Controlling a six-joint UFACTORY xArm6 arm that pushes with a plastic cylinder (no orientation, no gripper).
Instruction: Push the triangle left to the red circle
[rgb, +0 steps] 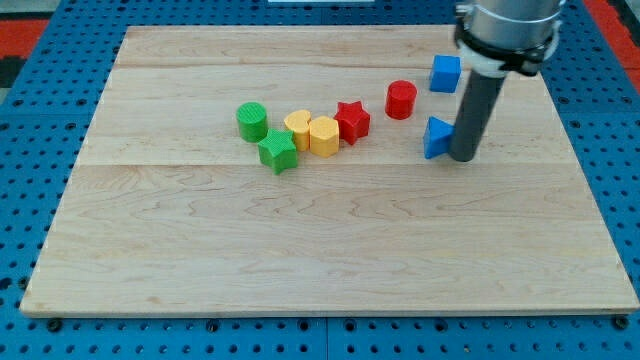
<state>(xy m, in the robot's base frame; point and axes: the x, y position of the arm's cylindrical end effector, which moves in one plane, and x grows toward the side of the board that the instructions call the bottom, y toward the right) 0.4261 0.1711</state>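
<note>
The blue triangle (436, 137) lies on the wooden board at the view's upper right. The red circle (401, 99) stands up and to the left of it, a short gap away. My tip (463, 157) rests on the board right against the triangle's right side, partly covering its right edge. The rod rises from there to the arm at the view's top right.
A blue cube (446, 73) sits just right of the red circle. A cluster to the left holds a red star (352, 121), a yellow hexagon (324, 136), a yellow heart-like block (298, 128), a green star (278, 151) and a green circle (252, 121). The board's (320, 250) right edge is near the rod.
</note>
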